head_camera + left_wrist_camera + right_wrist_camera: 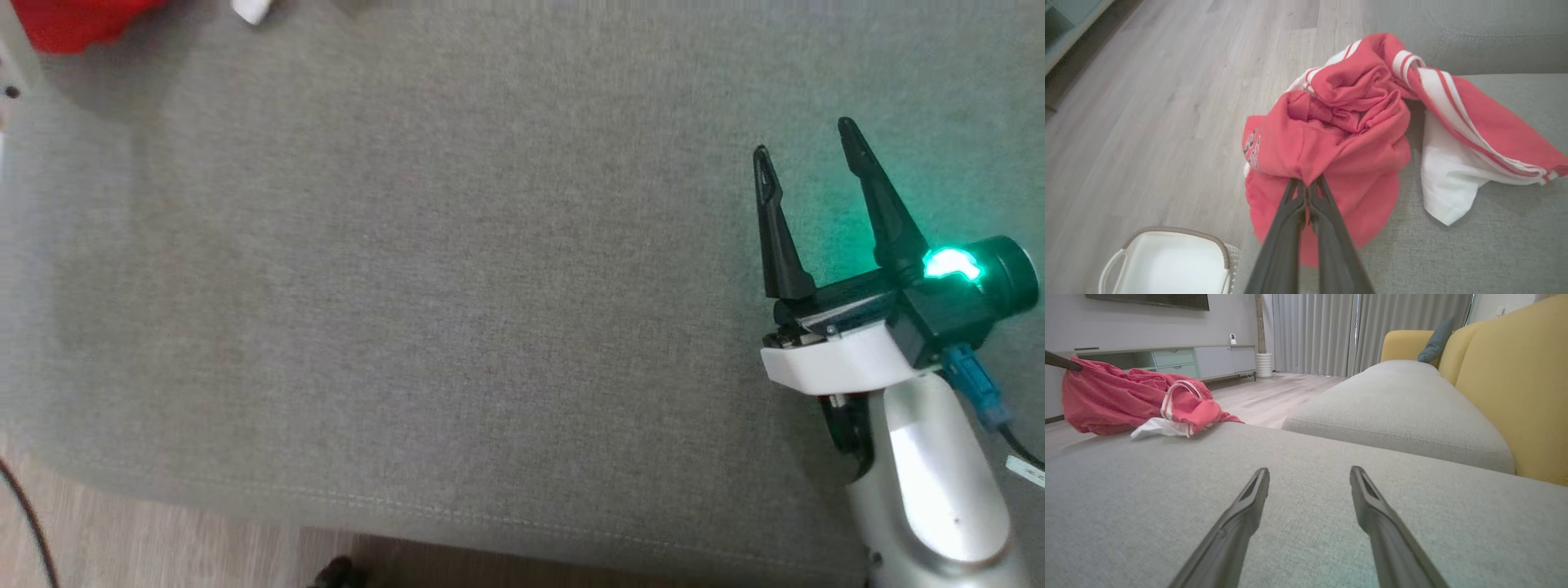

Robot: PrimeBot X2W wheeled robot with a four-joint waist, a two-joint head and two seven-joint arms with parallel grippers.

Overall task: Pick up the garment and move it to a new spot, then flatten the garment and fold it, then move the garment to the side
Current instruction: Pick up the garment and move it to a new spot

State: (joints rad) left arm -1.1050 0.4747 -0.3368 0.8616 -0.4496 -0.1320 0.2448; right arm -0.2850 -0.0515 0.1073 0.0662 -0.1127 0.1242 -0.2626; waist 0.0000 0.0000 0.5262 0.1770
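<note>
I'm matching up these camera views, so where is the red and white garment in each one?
Head view: red and white garment in the top left corner.
Left wrist view: centre, pinched by the left gripper.
Right wrist view: left side.
Shared landmark: grey sofa cushion.

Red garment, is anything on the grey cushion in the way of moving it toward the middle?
Nothing visible is. The left gripper has its jaws shut on the red garment at the edge of the grey cushion, whose middle lies bare. The right gripper, jaws open, is off at the right side.
</note>
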